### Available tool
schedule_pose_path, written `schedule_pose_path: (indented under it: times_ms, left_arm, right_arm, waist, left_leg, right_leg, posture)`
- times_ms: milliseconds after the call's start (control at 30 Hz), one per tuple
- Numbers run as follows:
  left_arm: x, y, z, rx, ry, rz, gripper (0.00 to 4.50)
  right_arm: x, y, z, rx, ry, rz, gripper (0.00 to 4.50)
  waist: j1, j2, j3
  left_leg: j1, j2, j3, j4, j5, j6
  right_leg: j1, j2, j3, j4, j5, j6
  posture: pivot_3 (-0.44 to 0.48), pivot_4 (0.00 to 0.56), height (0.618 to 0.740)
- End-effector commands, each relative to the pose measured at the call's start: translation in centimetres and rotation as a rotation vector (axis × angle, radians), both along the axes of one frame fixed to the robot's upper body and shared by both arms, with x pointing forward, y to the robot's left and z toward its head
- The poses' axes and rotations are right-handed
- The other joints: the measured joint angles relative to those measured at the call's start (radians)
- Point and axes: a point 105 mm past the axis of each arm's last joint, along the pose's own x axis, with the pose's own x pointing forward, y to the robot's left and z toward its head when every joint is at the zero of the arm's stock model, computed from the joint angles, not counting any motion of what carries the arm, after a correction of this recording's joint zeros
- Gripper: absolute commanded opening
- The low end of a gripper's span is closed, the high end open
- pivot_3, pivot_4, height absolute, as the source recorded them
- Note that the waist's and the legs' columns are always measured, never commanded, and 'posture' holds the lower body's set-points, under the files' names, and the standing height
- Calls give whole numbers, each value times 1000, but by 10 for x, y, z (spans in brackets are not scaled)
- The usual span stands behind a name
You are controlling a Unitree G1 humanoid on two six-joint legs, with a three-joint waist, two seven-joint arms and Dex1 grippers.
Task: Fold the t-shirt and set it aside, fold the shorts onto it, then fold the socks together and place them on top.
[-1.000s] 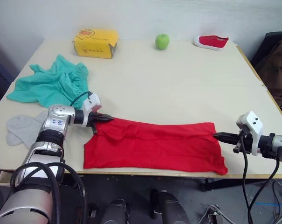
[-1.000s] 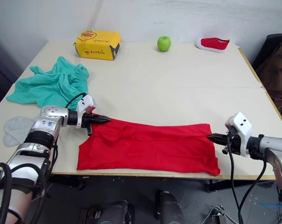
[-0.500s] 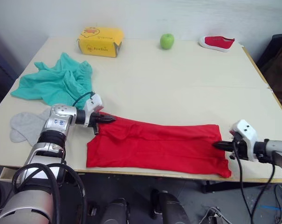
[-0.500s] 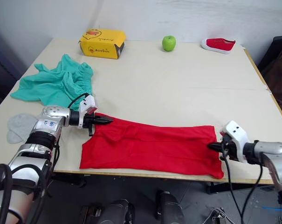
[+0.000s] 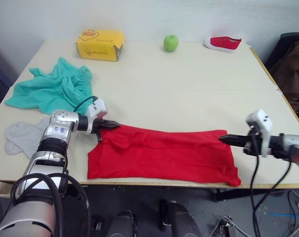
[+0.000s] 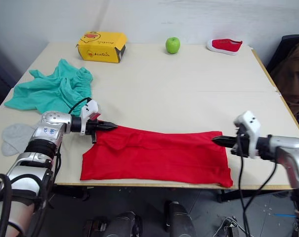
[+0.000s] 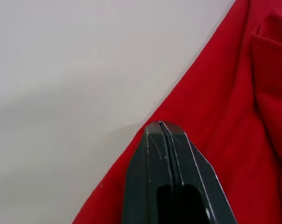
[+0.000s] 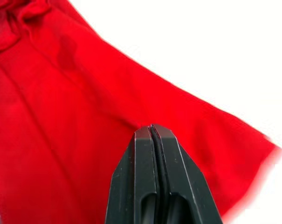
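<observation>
Both grippers are shut and empty over the t-shirt (image 5: 161, 154): the left gripper (image 5: 114, 125) has its fingers pressed together on the shirt's far-left corner; the right gripper (image 5: 223, 138) has its fingers pressed together above the shirt near its far-right corner; both wrist views show closed fingertips over red cloth. The t-shirt lies as a long folded band along the near edge of the table (image 5: 189, 89); the shorts (image 5: 53, 89) lie crumpled beyond the shirt's left end; the socks (image 5: 21, 138) lie left of the shirt, near the table edge. Far beyond the shirt stand a yellow box (image 5: 100, 44), a green apple (image 5: 171, 43) and a red shoe (image 5: 223, 44).
</observation>
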Motion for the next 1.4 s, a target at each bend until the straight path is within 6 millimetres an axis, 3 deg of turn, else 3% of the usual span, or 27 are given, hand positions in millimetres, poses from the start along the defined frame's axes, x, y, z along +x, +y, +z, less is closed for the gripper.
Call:
schedule_pose_path:
  times_ms: [33, 167, 267, 367, 567, 700, 867, 1067, 1300, 1400]
  left_arm:
    - [0, -2, 1, 13, -21, -10, 0]
    - [3, 0, -8, 36, -16, 27, 0]
    - [5, 7, -12, 59, -23, 58, 0]
    - [6, 7, -5, 14, -27, 61, 0]
    - [-2, -22, 43, -134, -13, -87, 0]
    - [-11, -38, 37, -84, 7, -159, 0]
    - [-22, -50, 15, -28, 60, -206, 0]
    - [-29, -49, 3, 4, 79, -215, 0]
    - [-86, -37, -5, 3, 178, -434, 0]
    - [-98, -26, -10, 69, 190, -460, 0]
  right_arm:
    - [11, -3, -5, -50, -25, -50, 38]
    - [13, -26, -31, -224, 24, -109, 38]
    - [6, -44, -28, -279, 22, -113, 38]
    - [3, -46, -16, -244, 2, -103, 38]
    - [7, -6, 20, -45, -51, 3, 38]
    - [23, 16, 31, 28, -80, 12, 38]
    - [40, 30, 13, -9, -65, -10, 38]
    - [42, 17, -15, -145, -14, -54, 38]
    - [40, 9, -29, -164, 14, -87, 38]
    - [39, 5, -33, -165, 30, -100, 38]
  waist:
    - [4, 0, 0]
    - [12, 0, 0]
    - [20, 0, 0]
    - [19, -1, 0]
    - [10, -1, 0]
    - [5, 0, 0]
    - [4, 0, 0]
    - [8, 0, 0]
    - [-5, 0, 0]
    - [-5, 0, 0]
  left_leg:
    - [-1, 0, 0, 0, 0, 0]
    - [-2, 0, 0, 1, 0, 1]
    - [0, -1, 0, 1, -1, 2]
    - [2, -1, 0, 1, -1, 3]
    - [0, 0, 0, 1, 0, 1]
    - [0, 0, 0, 1, 0, 1]
    - [-1, 0, 0, 1, 0, 1]
    - [-5, 0, 0, 2, 0, 2]
    - [-5, 0, -1, 1, 0, 2]
    - [-2, 0, -2, 1, 0, 2]
  right_leg:
    - [-1, 0, 0, 0, 0, 0]
    - [-1, -1, 0, -2, 1, 1]
    - [2, -1, 0, -3, 1, 1]
    - [4, -1, 0, -4, 1, 1]
    - [1, 0, 0, -1, 1, 1]
    - [0, 0, 0, 0, 1, 1]
    - [0, 0, 0, -1, 0, 1]
    - [-3, 0, 0, -1, 0, 1]
    - [-2, 0, 0, -2, 0, 1]
    - [0, -1, 0, -3, 0, 0]
  posture:
    - [0, 150, 740]
    - [0, 150, 740]
    - [0, 150, 740]
    - [0, 150, 740]
    - [0, 150, 740]
    - [0, 150, 740]
    - [0, 150, 740]
    - [0, 150, 740]
    - [0, 150, 740]
    - [0, 150, 740]
